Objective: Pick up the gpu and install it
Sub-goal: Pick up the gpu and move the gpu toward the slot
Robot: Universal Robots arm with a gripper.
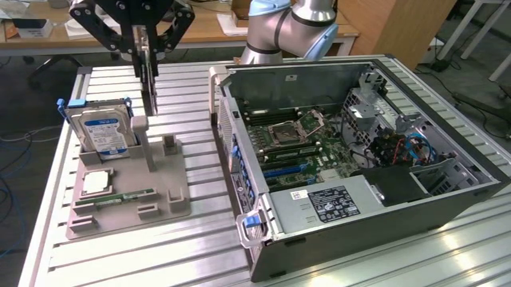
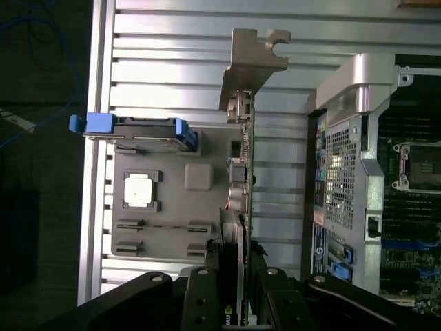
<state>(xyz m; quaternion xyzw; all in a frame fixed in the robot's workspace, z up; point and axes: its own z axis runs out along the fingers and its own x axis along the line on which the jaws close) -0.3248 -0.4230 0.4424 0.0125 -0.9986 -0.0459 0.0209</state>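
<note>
End effector (image 1: 146,52) clamped on one gpu (image 1: 148,89) — one hard drive (image 1: 102,128) stands nearby.

Open air ringed the claw (image 1: 148,57) above the tray (image 1: 160,179); an upright hard drive (image 1: 100,128) and the computer case (image 1: 399,221) flanked it.

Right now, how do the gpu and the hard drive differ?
The gpu is clamped in the gripper; the hard drive stands in the tray. The gpu is a thin dark card; the hard drive is a thicker silver block with a blue-white label. The gpu ends in a metal bracket; the hard drive has blue tabs. Both are upright.
</note>
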